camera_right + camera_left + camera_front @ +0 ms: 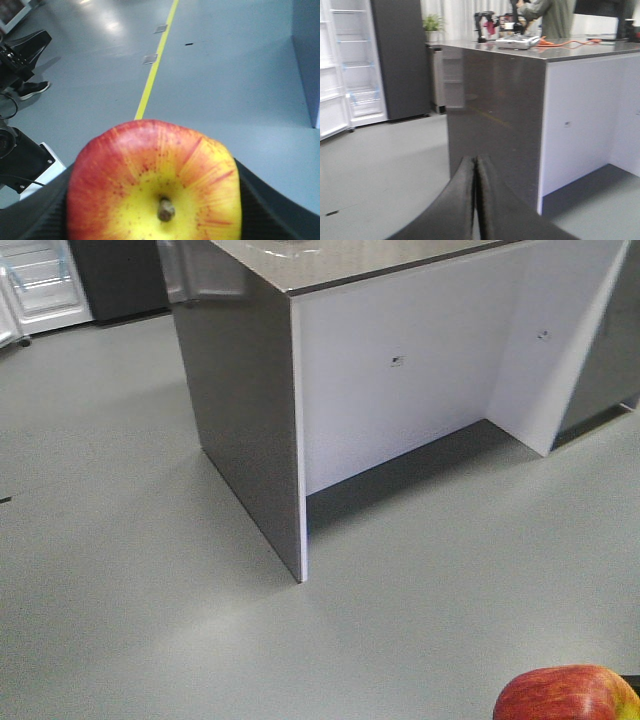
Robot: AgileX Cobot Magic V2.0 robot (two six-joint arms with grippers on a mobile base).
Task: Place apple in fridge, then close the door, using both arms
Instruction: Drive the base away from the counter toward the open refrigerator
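Right jaws clamp the apple (155, 185) over grey floor (120, 620); left jaws closed; table (490, 110) ahead, open fridge (359, 65) at ten o'clock.

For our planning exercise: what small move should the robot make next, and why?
Probably turn left toward the fridge. The right tool holds the apple, but the fridge stands open far off to the left, and the counter fills the view ahead, so the fridge looks out of reach for now.

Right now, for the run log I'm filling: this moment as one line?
right gripper: shut on apple | left gripper: shut, empty | fridge: open, distant
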